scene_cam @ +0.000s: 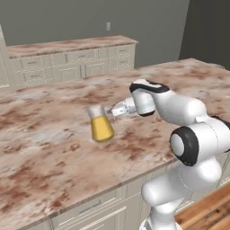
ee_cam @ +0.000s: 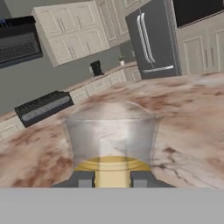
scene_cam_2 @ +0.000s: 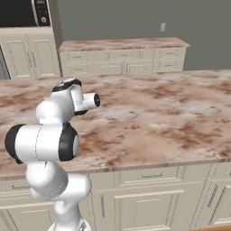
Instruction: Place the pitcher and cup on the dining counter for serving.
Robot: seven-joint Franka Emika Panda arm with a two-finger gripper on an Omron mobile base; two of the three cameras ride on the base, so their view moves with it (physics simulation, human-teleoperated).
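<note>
The pitcher (scene_cam: 101, 126), clear glass with orange-yellow liquid in its flared base, is held tilted over the dining counter (scene_cam: 45, 148) near its middle. My gripper (scene_cam: 112, 111) reaches in level from the right and is shut on the pitcher's side at the handle. In the hand view the pitcher (ee_cam: 111, 131) sits right in front of my gripper (ee_cam: 112, 178), a dark fingertip (ee_cam: 85, 178) on either side of its yellow lower part. The marbled slab (ee_cam: 192, 131) spreads out beyond it. I cannot tell whether the base touches the stone or hangs just above it. The cup is out of view.
A narrower marble counter (scene_cam: 67, 47) on cream cabinets runs along the far wall. The hand view looks across to a steel fridge (ee_cam: 153, 39), a dark stove (ee_cam: 43, 107) and a small black appliance (ee_cam: 96, 68). Wood floor (scene_cam: 211, 211) lies beside the base.
</note>
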